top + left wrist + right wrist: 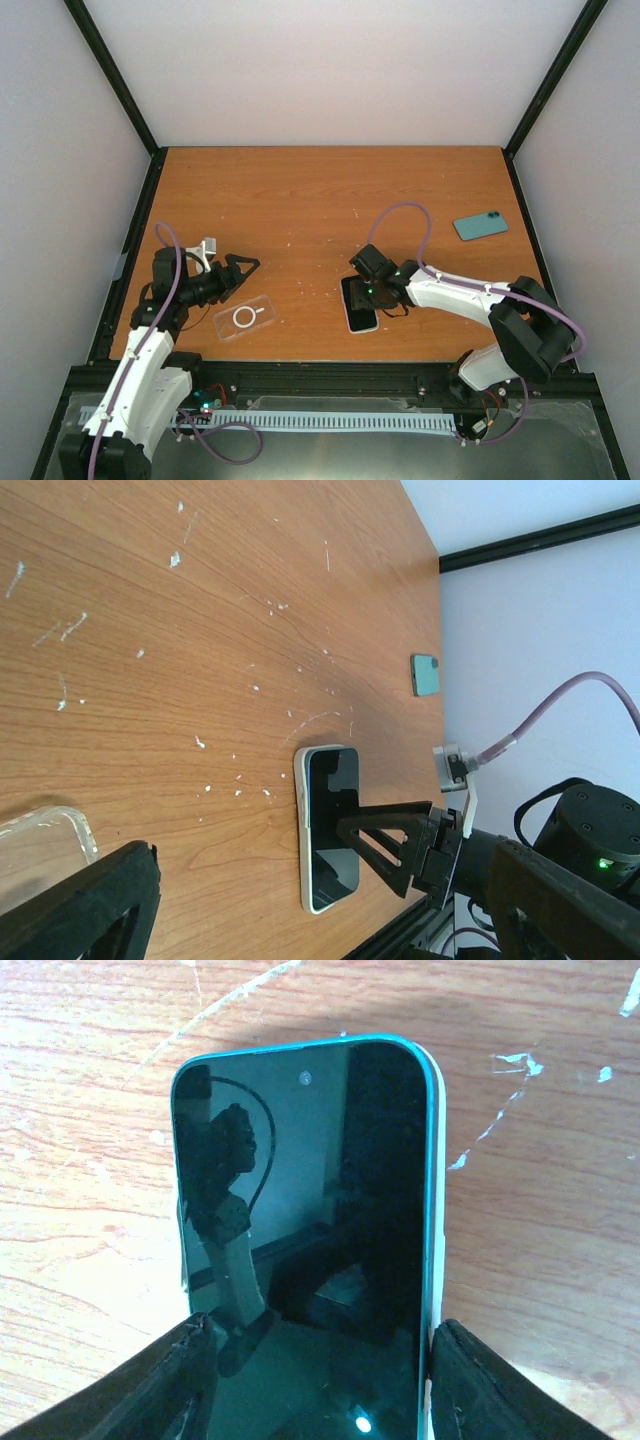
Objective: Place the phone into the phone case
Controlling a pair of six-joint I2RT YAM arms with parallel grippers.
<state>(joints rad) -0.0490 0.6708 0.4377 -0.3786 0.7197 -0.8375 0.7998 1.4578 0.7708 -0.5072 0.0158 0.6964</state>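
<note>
The phone (360,305) lies flat, screen up, near the table's front edge; it has a dark screen, a teal rim and a white strip along one long side. It also shows in the right wrist view (310,1210) and the left wrist view (328,825). My right gripper (366,293) is low over it, a finger near each long edge (320,1370). The clear phone case (243,318) with a white ring lies flat to the left; its corner shows in the left wrist view (40,840). My left gripper (238,267) is open and empty, just behind the case.
A second teal phone-shaped object (480,226) lies at the back right, also seen in the left wrist view (425,674). Black frame posts and pale walls bound the wooden table (300,200). A black rail runs along the front edge.
</note>
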